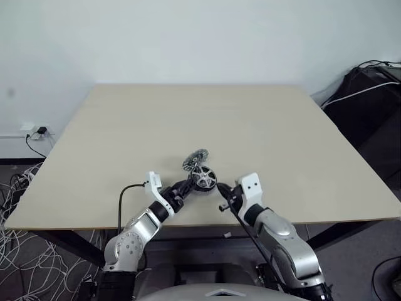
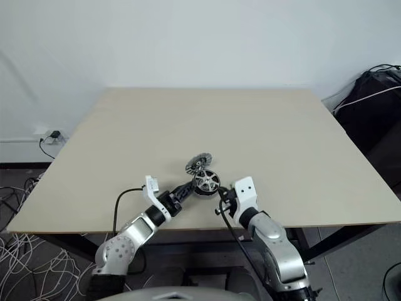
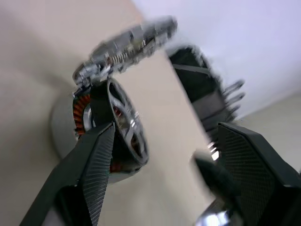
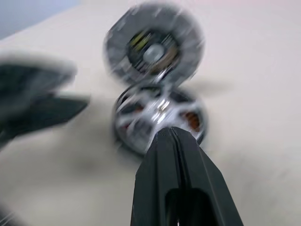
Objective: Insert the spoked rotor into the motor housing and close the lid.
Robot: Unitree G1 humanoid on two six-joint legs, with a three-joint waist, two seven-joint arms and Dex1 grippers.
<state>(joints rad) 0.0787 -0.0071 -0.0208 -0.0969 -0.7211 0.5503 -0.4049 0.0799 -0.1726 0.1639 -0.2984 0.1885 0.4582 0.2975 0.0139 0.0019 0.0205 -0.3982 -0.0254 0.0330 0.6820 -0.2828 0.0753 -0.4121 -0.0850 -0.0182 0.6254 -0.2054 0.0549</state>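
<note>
Bench (image 1: 263, 125) carries everything near its front edge, midway along. Motor housing (image 3: 82, 117) sits flat, open side up, with spoked rotor (image 1: 203, 178) tilted partly out, not yet seated; lid (image 1: 195, 159) leans just behind, off. Left gripper (image 1: 185, 187) jaws spread about the assembly; right gripper (image 4: 171, 141) pressed together, beside it. Next, likely: work rotor down into housing.

No text, label, brand, number or sign could be read on anything in these views.
</note>
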